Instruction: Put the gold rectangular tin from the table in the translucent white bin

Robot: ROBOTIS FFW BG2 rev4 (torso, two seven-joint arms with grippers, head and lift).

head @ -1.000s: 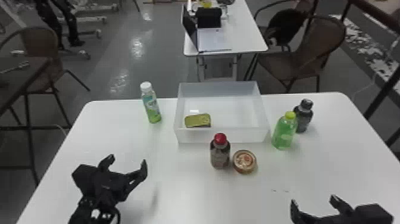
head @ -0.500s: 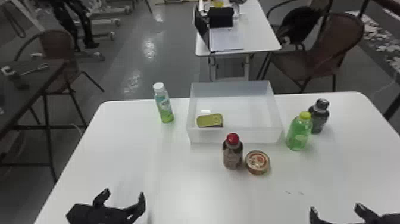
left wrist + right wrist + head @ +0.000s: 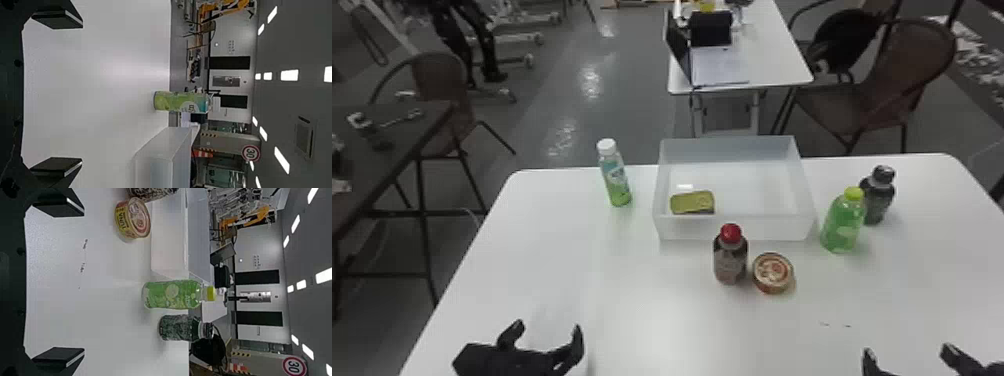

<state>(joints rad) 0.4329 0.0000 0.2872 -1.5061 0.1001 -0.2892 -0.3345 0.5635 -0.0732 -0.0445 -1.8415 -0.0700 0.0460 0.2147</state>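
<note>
Lying in the bin [image 3: 732, 150], the tin [image 3: 691, 202] sits beyond the open left pincer [image 3: 547, 329] and open right pincer [image 3: 909, 352].

On the table [image 3: 642, 330] we have the bin [image 3: 782, 227] at the far side, with the tin [image 3: 692, 204] inside it, in the near left corner; left of the bin we see one bottle [image 3: 617, 177]; before the bin stands a second bottle [image 3: 730, 257], with a round can [image 3: 773, 272] just to its right; right of the bin we find a third bottle [image 3: 843, 225], and behind it, slightly farther right, a fourth bottle [image 3: 878, 197]; beyond our table stands another table [image 3: 777, 60], with a laptop [image 3: 678, 47] on it.
</note>
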